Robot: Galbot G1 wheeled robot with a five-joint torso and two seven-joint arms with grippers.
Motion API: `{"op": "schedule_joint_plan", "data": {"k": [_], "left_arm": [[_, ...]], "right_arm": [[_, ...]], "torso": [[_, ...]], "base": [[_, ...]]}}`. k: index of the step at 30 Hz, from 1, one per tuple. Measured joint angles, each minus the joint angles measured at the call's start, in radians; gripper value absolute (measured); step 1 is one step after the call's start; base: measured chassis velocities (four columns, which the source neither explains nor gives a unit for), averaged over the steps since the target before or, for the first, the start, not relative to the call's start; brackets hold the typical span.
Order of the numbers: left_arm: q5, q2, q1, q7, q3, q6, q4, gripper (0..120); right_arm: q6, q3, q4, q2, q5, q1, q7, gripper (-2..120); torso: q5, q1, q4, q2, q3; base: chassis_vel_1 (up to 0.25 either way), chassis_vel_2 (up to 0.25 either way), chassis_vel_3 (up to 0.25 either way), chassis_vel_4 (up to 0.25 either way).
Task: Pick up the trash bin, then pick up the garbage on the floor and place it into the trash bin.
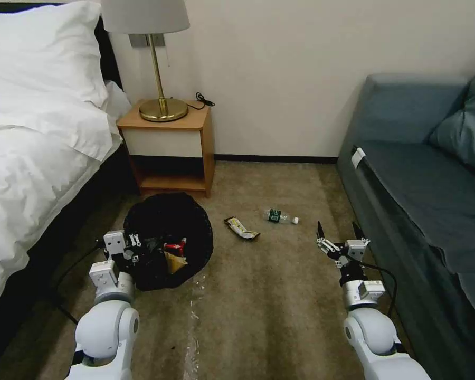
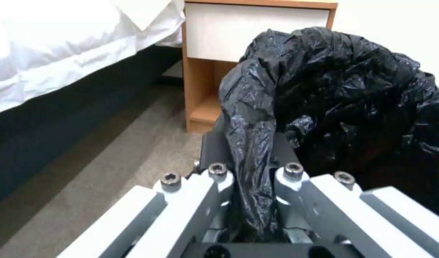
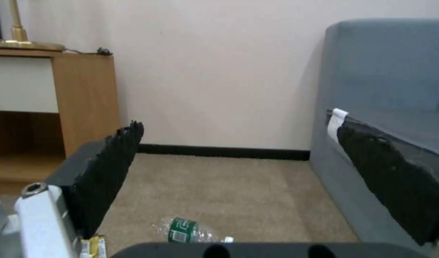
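The trash bin (image 1: 169, 221), draped in a crinkled black bag, is held up at the left in front of the nightstand. My left gripper (image 1: 135, 249) is shut on its near rim; the left wrist view shows a fold of the black bag (image 2: 324, 89) pinched in the left gripper (image 2: 250, 157). A red packet (image 1: 175, 246) and crumpled brown paper (image 1: 174, 262) lie inside the bin. On the carpet lie a dark-and-yellow wrapper (image 1: 241, 228) and a clear bottle (image 1: 281, 216) with a green label. My right gripper (image 1: 340, 233) hangs open to the right of them. The right wrist view shows the bottle (image 3: 188, 231) and wrapper (image 3: 92, 247) low ahead.
A wooden nightstand (image 1: 169, 142) with a brass lamp (image 1: 161, 105) stands against the wall behind the bin. The white bed (image 1: 31, 174) runs along the left and a blue-grey sofa (image 1: 422, 190) along the right. Open carpet (image 1: 258, 306) lies between them.
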Motion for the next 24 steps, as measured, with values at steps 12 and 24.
{"op": "schedule_joint_plan", "data": {"k": [12, 24], "left_arm": [[0.000, -0.001, 0.005, 0.001, -0.001, -0.002, -0.001, 5], [-0.001, 0.001, -0.003, 0.000, -0.002, -0.001, -0.002, 5]], "right_arm": [[0.009, -0.012, -0.011, 0.001, -0.013, -0.012, -0.010, 100], [0.009, -0.023, -0.024, -0.002, -0.017, -0.014, -0.011, 100]], "torso": [[0.0000, 0.000, -0.0001, 0.000, 0.000], [0.0000, 0.000, 0.0000, 0.000, 0.000]], "base": [[-0.075, 0.074, 0.083, -0.079], [-0.087, 0.098, 0.092, -0.089]]}}
